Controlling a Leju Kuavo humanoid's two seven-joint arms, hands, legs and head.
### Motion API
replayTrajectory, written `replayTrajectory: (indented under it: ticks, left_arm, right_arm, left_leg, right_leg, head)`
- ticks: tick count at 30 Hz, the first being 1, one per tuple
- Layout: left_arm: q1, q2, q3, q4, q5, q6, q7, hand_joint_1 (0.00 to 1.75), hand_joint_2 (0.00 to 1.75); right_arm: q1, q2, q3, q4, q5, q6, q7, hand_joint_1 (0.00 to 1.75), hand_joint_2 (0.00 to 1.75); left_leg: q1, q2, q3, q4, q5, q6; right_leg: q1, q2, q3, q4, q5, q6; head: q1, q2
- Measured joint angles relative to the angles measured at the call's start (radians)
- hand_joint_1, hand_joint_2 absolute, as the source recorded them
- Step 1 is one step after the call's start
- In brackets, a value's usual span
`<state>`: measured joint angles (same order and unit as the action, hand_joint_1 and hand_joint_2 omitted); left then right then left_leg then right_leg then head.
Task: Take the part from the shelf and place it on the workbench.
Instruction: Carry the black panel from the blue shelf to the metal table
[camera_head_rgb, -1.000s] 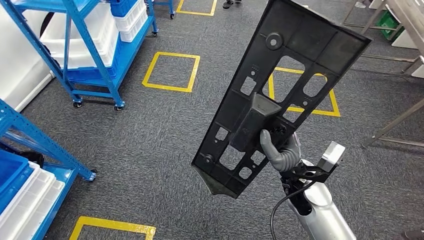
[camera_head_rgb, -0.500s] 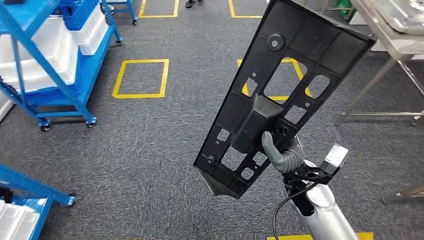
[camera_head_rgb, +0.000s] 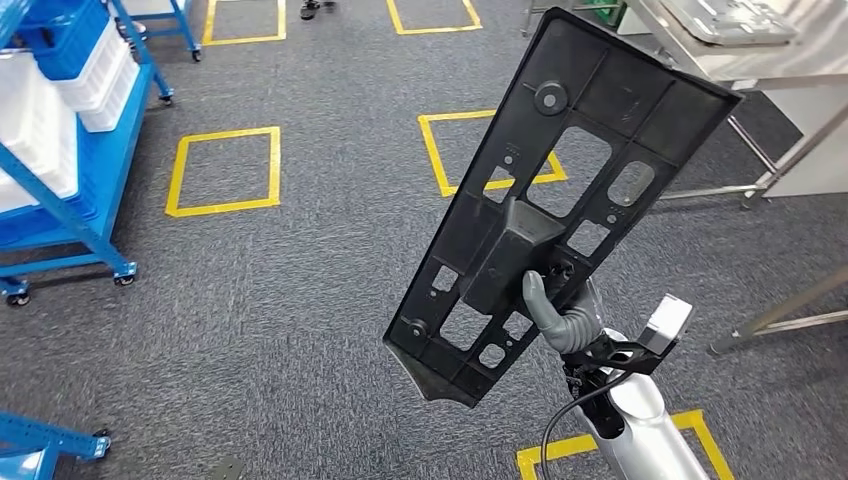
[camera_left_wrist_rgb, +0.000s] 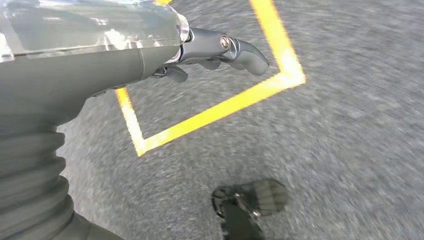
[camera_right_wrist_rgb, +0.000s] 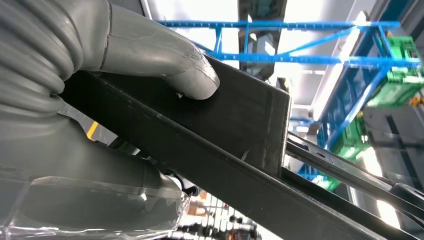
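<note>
A long flat black plastic part (camera_head_rgb: 560, 190) with several cut-outs and a raised block in its middle stands tilted in the air. My right hand (camera_head_rgb: 562, 312) grips it at that block, thumb on the near face. In the right wrist view the thumb (camera_right_wrist_rgb: 170, 65) presses on the black part (camera_right_wrist_rgb: 240, 135). My left hand (camera_left_wrist_rgb: 220, 50) hangs over the grey carpet, its fingers curled in and holding nothing. The metal workbench (camera_head_rgb: 820, 50) stands at the far right, with a grey tray (camera_head_rgb: 735, 20) on top.
A blue wheeled shelf (camera_head_rgb: 70, 170) with white bins stands at the left. Yellow tape squares (camera_head_rgb: 225, 170) mark the grey carpet. A blue frame corner (camera_head_rgb: 45, 440) pokes in at lower left. The workbench legs (camera_head_rgb: 775, 315) cross the right side. A person's feet (camera_head_rgb: 315, 8) stand far back.
The whole scene has shifted left as I turned right; the blue shelf slid toward the left edge and the workbench came further in. My right hand still holds the part the same way.
</note>
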<state>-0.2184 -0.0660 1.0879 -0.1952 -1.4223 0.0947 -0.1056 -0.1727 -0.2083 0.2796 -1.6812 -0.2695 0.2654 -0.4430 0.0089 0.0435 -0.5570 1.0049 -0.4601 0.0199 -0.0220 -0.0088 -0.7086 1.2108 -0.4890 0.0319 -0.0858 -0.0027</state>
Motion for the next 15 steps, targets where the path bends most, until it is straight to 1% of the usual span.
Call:
replayTrajectory:
  ticks: [1, 2, 3, 4, 5, 6, 7, 8, 9, 10, 11, 12, 13, 14, 15]
  left_arm:
    - [-0.007, 0.001, -0.007, -0.001, -0.01, -0.002, -0.002, 0.0, 1.75]
    - [-0.012, 0.003, -0.016, -0.001, -0.02, -0.004, -0.002, 0.0, 1.75]
    - [-0.014, 0.006, -0.024, -0.001, -0.029, -0.006, -0.001, 0.0, 1.75]
    - [-0.015, 0.01, -0.031, -0.002, -0.036, -0.004, 0.003, 0.0, 1.75]
    - [-0.014, 0.016, -0.037, -0.002, -0.04, 0.001, 0.009, 0.0, 1.75]
    - [-0.013, 0.023, -0.04, -0.004, -0.041, 0.011, 0.015, 0.0, 1.75]
    - [-0.012, 0.033, -0.042, -0.006, -0.04, 0.021, 0.022, 0.0, 1.75]
    - [-0.01, 0.046, -0.042, -0.008, -0.036, 0.031, 0.025, 0.0, 1.75]
    - [-0.007, 0.06, -0.042, -0.01, -0.032, 0.038, 0.028, 0.0, 1.75]
    - [-0.002, 0.077, -0.042, -0.013, -0.026, 0.041, 0.029, 0.0, 1.75]
    - [0.006, 0.091, -0.042, -0.014, -0.021, 0.043, 0.029, 0.0, 1.75]
    - [0.017, 0.103, -0.04, -0.015, -0.014, 0.044, 0.03, 0.0, 1.75]
    - [0.028, 0.112, -0.038, -0.016, -0.006, 0.044, 0.03, 0.0, 1.75]
    - [0.038, 0.117, -0.035, -0.017, 0.003, 0.044, 0.03, 0.0, 1.75]
    - [0.046, 0.121, -0.031, -0.017, 0.012, 0.044, 0.03, 0.0, 1.75]
  right_arm:
    - [-0.001, 0.0, 0.0, 0.003, -0.001, 0.004, 0.0, 1.75, 1.75]
    - [-0.004, 0.0, 0.0, 0.005, -0.002, 0.008, 0.0, 1.75, 1.75]
    - [-0.007, 0.0, 0.0, 0.007, -0.002, 0.011, 0.0, 1.75, 1.75]
    - [-0.012, 0.0, 0.0, 0.008, -0.002, 0.012, 0.0, 1.75, 1.75]
    - [-0.016, 0.0, 0.0, 0.01, -0.002, 0.013, 0.001, 1.75, 1.75]
    - [-0.018, 0.0, 0.0, 0.011, -0.002, 0.013, 0.004, 1.75, 1.75]
    - [-0.019, 0.0, -0.001, 0.011, -0.001, 0.012, 0.006, 1.75, 1.75]
    - [-0.018, 0.0, -0.001, 0.01, 0.0, 0.012, 0.01, 1.75, 1.75]
    - [-0.017, 0.0, -0.002, 0.01, 0.001, 0.012, 0.014, 1.75, 1.75]
    - [-0.016, -0.001, -0.002, 0.009, 0.002, 0.012, 0.017, 1.75, 1.75]
    - [-0.014, -0.001, -0.002, 0.009, 0.002, 0.012, 0.019, 1.75, 1.75]
    - [-0.011, -0.002, -0.002, 0.009, 0.002, 0.012, 0.022, 1.75, 1.75]
    - [-0.009, -0.002, -0.002, 0.009, 0.001, 0.014, 0.023, 1.75, 1.75]
    - [-0.007, -0.002, -0.002, 0.009, 0.001, 0.016, 0.026, 1.75, 1.75]
    - [-0.006, -0.002, -0.002, 0.009, 0.001, 0.018, 0.029, 1.75, 1.75]
  left_leg:
    - [-0.001, 0.01, 0.003, 0.0, -0.003, -0.003]
    - [-0.003, 0.02, 0.006, 0.0, -0.006, -0.007]
    - [-0.006, 0.03, 0.008, 0.0, -0.008, -0.012]
    - [-0.007, 0.041, 0.01, 0.0, -0.011, -0.018]
    - [-0.008, 0.052, 0.012, -0.002, -0.012, -0.024]
    - [-0.007, 0.062, 0.015, -0.003, -0.015, -0.03]
    - [-0.005, 0.058, 0.016, 0.001, -0.021, -0.037]
    - [-0.003, 0.042, 0.01, 0.019, -0.036, -0.042]
    - [-0.001, 0.019, -0.007, 0.059, -0.061, -0.045]
    - [0.001, -0.007, -0.033, 0.118, -0.092, -0.047]
    - [0.001, -0.023, -0.068, 0.189, -0.124, -0.049]
    - [0.002, -0.031, -0.1, 0.25, -0.143, -0.05]
    - [0.001, -0.035, -0.119, 0.282, -0.143, -0.05]
    - [0.001, -0.037, -0.123, 0.277, -0.124, -0.05]
    - [0.002, -0.042, -0.107, 0.23, -0.087, -0.049]
  right_leg:
    - [0.003, -0.023, 0.039, -0.074, 0.027, -0.004]
    - [0.008, -0.044, 0.071, -0.136, 0.046, -0.011]
    - [0.013, -0.058, 0.09, -0.175, 0.055, -0.017]
    - [0.018, -0.063, 0.095, -0.19, 0.053, -0.024]
    - [0.021, -0.05, 0.093, -0.189, 0.055, -0.029]
    - [0.021, -0.036, 0.093, -0.192, 0.057, -0.035]
    - [0.02, -0.025, 0.095, -0.197, 0.059, -0.041]
    - [0.018, -0.014, 0.097, -0.202, 0.062, -0.047]
    - [0.016, -0.004, 0.099, -0.207, 0.065, -0.053]
    - [0.017, 0.006, 0.1, -0.208, 0.065, -0.056]
    - [0.017, 0.018, 0.1, -0.208, 0.064, -0.059]
    - [0.018, 0.031, 0.1, -0.207, 0.064, -0.061]
    - [0.019, 0.045, 0.1, -0.205, 0.063, -0.062]
    - [0.019, 0.059, 0.1, -0.203, 0.063, -0.062]
    - [0.019, 0.073, 0.1, -0.2, 0.062, -0.061]
  head:
    - [0.0, 0.0]
    - [0.0, 0.0]
    - [0.0, 0.0]
    - [0.0, 0.0]
    - [0.0, 0.0]
    - [0.0, 0.0]
    - [0.0, 0.0]
    - [0.0, 0.0]
    - [0.0, 0.0]
    - [0.0, 0.0]
    - [0.0, 0.0]
    - [0.0, 0.0]
    - [0.0, 0.0]
    - [0.0, 0.0]
    - [0.0, 0.0]
